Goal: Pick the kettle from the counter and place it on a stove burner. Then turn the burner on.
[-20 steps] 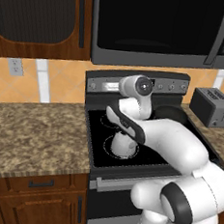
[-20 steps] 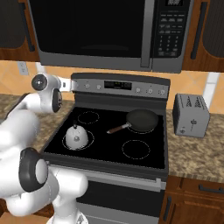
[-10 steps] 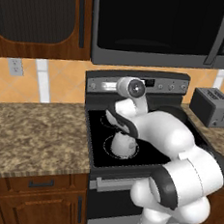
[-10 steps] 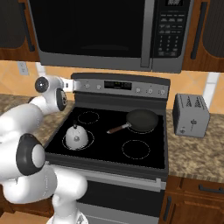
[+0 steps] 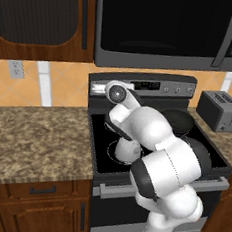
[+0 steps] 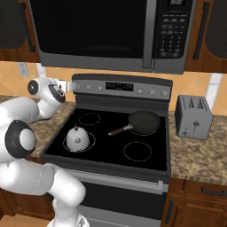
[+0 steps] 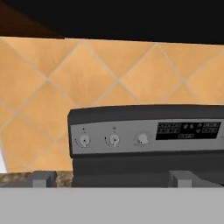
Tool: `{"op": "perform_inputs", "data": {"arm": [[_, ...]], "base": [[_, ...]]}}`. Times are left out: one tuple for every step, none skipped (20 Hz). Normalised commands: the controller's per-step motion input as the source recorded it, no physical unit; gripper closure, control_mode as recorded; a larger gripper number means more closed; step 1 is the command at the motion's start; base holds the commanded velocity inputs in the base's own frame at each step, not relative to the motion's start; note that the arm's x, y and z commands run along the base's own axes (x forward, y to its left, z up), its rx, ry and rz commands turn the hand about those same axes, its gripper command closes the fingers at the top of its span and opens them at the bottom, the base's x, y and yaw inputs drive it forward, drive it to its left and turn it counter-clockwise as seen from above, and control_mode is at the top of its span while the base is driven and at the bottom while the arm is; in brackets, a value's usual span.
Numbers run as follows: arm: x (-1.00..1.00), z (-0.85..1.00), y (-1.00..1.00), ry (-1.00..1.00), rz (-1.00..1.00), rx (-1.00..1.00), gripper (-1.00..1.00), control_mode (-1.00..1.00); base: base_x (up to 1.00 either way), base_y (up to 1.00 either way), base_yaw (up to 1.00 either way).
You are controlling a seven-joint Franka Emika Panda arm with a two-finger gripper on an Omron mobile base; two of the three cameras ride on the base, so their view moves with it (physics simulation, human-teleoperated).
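Silver kettle (image 6: 78,138) sits on the front-left stove burner (image 6: 66,144), left of the frying pan (image 6: 142,122). Your gripper (image 7: 111,178) (jaws wide, holding nothing) faces the stove's knobs (image 7: 113,140).

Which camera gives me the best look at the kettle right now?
The right base view: the kettle sits unobstructed on the front-left burner ring, dome, handle and knob all clear. In the left base view the arm covers its top, leaving most of its body visible. The hand view faces the stove's control panel instead.
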Motion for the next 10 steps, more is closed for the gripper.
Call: {"op": "perform_inputs", "data": {"arm": [[0.24, -0.24, 0.42, -0.05, 0.00, 0.03, -1.00, -1.00], [0.27, -0.31, 0.38, -0.04, 0.01, 0.05, -1.00, -1.00], [0.26, -0.31, 0.24, -0.03, 0.02, 0.04, -1.00, -1.00], [0.24, -0.31, 0.10, -0.02, 0.02, 0.03, -1.00, -1.00], [0.16, -0.23, 0.00, -0.02, 0.01, 0.01, -1.00, -1.00], [0.15, -0.19, 0.00, 0.00, 0.00, 0.00, -1.00, -1.00], [0.17, -0.25, 0.00, -0.02, 0.00, 0.00, -1.00, -1.00], [0.21, -0.30, 0.00, -0.04, 0.01, 0.00, -1.00, -1.00], [0.26, -0.33, 0.00, -0.03, 0.01, 0.01, -1.00, -1.00], [0.33, -0.26, 0.01, -0.03, 0.02, 0.00, -1.00, -1.00]], "base": [[0.00, 0.00, 0.00], [0.00, 0.00, 0.00], [0.00, 0.00, 0.00], [0.00, 0.00, 0.00], [0.00, 0.00, 0.00], [0.00, 0.00, 0.00], [0.00, 0.00, 0.00], [0.00, 0.00, 0.00], [0.00, 0.00, 0.00], [0.00, 0.00, 0.00]]}}
